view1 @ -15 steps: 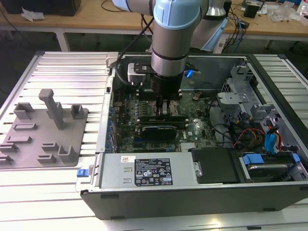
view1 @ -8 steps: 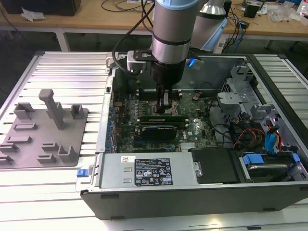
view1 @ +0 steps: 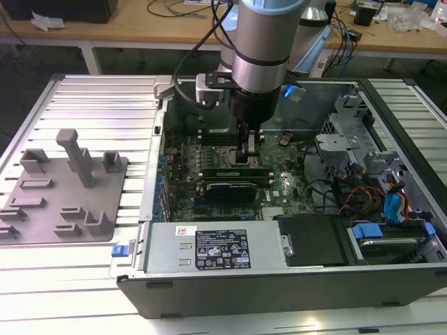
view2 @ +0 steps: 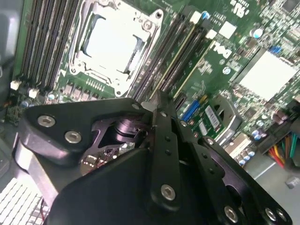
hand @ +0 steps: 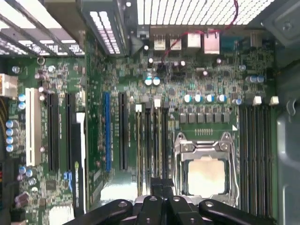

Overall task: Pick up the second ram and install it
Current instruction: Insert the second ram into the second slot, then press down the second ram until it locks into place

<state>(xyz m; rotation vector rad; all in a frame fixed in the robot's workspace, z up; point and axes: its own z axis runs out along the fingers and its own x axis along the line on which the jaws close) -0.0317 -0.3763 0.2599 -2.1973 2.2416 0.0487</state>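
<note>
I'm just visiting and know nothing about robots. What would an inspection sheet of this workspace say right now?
Surface: ribbed metal table carrying an open computer case.
Job's things: green memory stick lying along the slots beside the processor socket, right under the gripper; whether it is fully seated cannot be told.
Clutter: grey holder tray at the exterior view's left.
Grippers: gripper down inside the case, over the memory slots.
Cables: coloured wires bundled in the case at the exterior view's right.
Surroundings: wooden workbench behind.
</note>
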